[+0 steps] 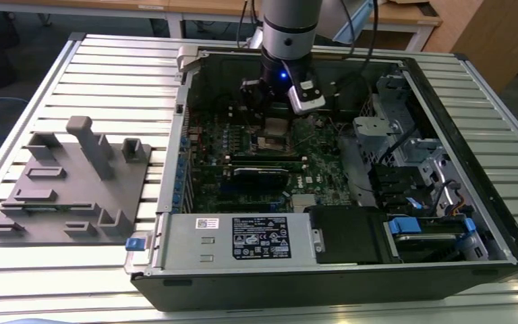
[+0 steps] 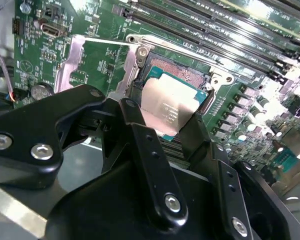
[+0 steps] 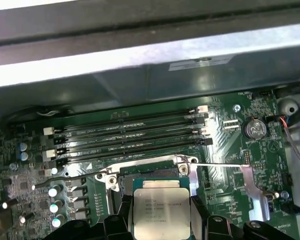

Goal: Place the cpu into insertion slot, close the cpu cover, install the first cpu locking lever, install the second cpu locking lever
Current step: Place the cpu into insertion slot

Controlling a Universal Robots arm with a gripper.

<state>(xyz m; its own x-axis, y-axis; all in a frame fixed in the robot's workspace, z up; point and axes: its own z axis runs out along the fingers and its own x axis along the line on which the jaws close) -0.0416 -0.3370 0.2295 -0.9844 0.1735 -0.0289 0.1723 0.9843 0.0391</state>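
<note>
Exterior view: gripper point(image 1: 275, 120) is down inside the open computer case point(image 1: 331, 290), directly over the insertion slot point(image 1: 274, 142). The cpu point(image 1: 275, 128) shows as a pale square at the fingertips, just above the slot. Second wrist view: jaws closed on the cpu point(image 2: 172, 105), a black finger point(image 2: 135, 117) against each of two opposite edges. The chip is tilted and overlaps the slot point(image 2: 177, 70). First wrist view: cpu point(image 3: 161, 210) gripped at the slot's point(image 3: 155, 175) edge, memory slots point(image 3: 130, 132) just beyond the slot. Chip-to-slot contact: cannot tell.
</note>
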